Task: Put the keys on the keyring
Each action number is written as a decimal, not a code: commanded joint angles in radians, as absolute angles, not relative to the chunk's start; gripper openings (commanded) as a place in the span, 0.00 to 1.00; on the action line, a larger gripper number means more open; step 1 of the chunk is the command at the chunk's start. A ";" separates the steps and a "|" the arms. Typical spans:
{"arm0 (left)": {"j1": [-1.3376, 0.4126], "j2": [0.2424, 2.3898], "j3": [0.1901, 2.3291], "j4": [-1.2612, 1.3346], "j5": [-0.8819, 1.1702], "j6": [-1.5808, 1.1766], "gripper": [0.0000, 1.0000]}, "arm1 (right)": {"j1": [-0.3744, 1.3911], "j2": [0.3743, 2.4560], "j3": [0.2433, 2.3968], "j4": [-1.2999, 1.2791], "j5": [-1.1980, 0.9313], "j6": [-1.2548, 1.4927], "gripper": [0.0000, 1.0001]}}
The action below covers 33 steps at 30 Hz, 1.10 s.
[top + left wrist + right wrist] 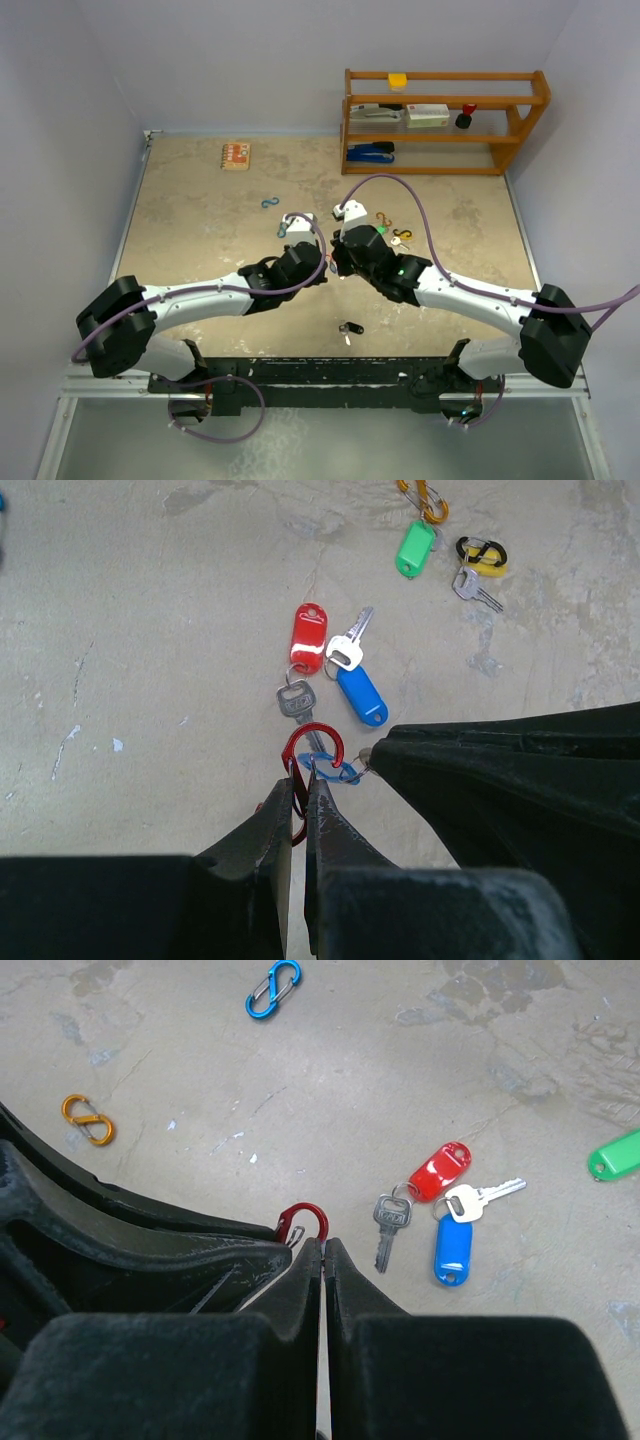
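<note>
My left gripper (300,785) is shut on a red S-shaped clip (312,742), held well above the table. A small blue clip (335,771) hangs through the red clip, and its thin metal ring runs into my right gripper (322,1245), which is shut tight against the red clip (303,1222). The two grippers meet tip to tip in the top view (328,262). Two silver keys lie just beyond, one (296,700) on a red tag (308,637), one (350,645) on a blue tag (361,695). A black-headed key (350,328) lies near the front edge.
A green tag (413,548), a yellow-and-black clip (482,555) with a key (473,586) and an orange clip (425,500) lie farther right. A blue S-clip (273,988) and an orange S-clip (88,1120) lie to the left. A wooden shelf (440,120) stands at the back right.
</note>
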<state>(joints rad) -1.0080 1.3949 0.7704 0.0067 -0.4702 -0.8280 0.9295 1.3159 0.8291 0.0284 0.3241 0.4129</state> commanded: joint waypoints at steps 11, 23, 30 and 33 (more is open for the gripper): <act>-1.003 1.398 0.769 0.064 -0.447 -0.842 0.00 | 0.933 1.327 0.877 0.067 0.351 0.428 0.00; -1.005 1.393 0.756 0.067 -0.433 -0.847 0.00 | 0.933 1.330 0.873 0.068 0.367 0.437 0.00; -1.006 1.388 0.744 0.071 -0.423 -0.850 0.00 | 0.933 1.328 0.870 0.059 0.371 0.447 0.00; -1.006 1.381 0.735 0.077 -0.420 -0.851 0.00 | 0.933 1.330 0.870 0.053 0.369 0.446 0.00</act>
